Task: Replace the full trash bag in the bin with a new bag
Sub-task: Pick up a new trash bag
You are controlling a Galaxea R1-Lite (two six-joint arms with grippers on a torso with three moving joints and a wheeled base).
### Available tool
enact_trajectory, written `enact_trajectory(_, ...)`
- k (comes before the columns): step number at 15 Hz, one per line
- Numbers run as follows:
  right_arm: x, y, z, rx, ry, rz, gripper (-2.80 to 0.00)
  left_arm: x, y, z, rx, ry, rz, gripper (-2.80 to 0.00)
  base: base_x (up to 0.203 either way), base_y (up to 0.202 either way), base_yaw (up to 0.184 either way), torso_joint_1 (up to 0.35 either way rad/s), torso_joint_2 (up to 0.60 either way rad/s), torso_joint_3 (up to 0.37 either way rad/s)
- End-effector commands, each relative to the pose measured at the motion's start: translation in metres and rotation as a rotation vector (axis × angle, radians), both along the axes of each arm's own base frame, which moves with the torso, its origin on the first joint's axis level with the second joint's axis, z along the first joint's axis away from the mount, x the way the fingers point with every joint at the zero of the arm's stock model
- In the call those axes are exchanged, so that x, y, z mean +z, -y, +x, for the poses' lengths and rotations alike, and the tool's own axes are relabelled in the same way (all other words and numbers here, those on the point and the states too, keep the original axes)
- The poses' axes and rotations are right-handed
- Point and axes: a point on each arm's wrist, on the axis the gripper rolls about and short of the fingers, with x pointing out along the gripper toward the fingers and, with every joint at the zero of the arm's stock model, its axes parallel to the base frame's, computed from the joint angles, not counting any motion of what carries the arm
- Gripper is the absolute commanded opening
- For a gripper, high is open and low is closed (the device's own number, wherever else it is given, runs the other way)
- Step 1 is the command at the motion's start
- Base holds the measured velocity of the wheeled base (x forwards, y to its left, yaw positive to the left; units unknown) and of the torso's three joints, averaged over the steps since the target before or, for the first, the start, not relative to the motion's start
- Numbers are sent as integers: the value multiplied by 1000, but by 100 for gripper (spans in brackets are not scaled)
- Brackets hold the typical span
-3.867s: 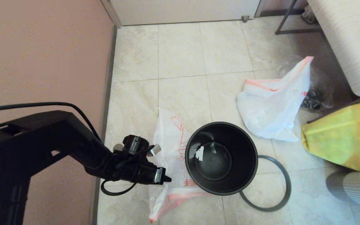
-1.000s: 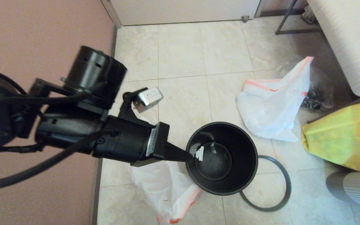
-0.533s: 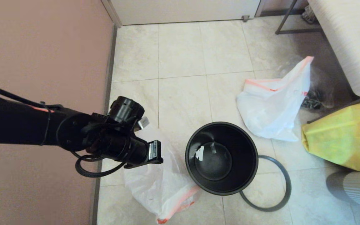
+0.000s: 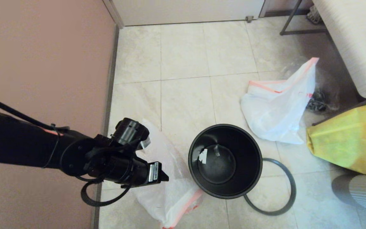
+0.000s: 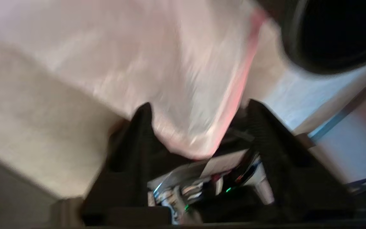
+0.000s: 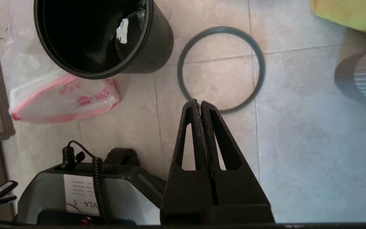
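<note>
Left tool [image 4: 165,176]: fingers spread wide over the new bag [image 4: 170,194], which lies crumpled on the floor against the bin [image 4: 225,160]. Right tool [image 6: 199,103]: fingers pressed together, empty, above the grey ring [image 6: 220,69] beside the bin. Full trash bag [image 4: 275,111]: on the floor beyond the bin.

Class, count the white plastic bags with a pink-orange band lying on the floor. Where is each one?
2. The new bag lies crumpled on the bin's left, under the open left gripper. The full trash bag sits beyond the bin, to its right. Others may be hidden.
</note>
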Motion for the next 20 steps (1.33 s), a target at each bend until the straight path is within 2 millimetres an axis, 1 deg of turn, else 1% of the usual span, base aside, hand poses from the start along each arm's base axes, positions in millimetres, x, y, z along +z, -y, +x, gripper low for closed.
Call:
enact_trajectory(1,0,0,4,5,-31,2,-280,-3,3,-18,-28,-13,36,0,0,0,0,0,0,0)
enact_trajectory(3,2,0,11,7,-50,1,-280,-17,11,-41,-73,-21,141,0,0,0,0,0,0,0)
enact_trajectory(5,5,0,21,6,-80,1,-280,-33,18,-68,-119,13,302,0,0,0,0,0,0,0)
enact_trajectory(6,7,0,28,6,-93,2,-280,-40,20,-82,-151,30,354,0,0,0,0,0,0,0)
enact_trajectory(8,9,-1,41,-1,-122,36,-280,-52,23,-108,-219,72,407,0,0,0,0,0,0,0)
enact_trajectory(10,15,-2,53,11,-107,105,-280,-63,25,-126,-251,148,495,0,0,0,0,0,0,0)
enact_trajectory(11,17,-2,56,25,-104,132,-280,-65,27,-129,-267,198,511,0,0,0,0,0,0,0)
enact_trajectory(13,16,-3,59,30,-129,178,-280,-68,32,-127,-291,256,524,0,0,0,0,0,0,0)
enact_trajectory(15,14,-3,61,20,-149,209,-280,-73,34,-124,-295,279,564,0,0,0,0,0,0,0)
enact_trajectory(18,13,-3,60,14,-155,206,-280,-71,40,-127,-364,307,587,0,0,0,0,0,0,0)
enact_trajectory(20,13,-3,60,11,-156,203,-280,-78,47,-125,-395,312,621,0,0,0,0,0,0,0)
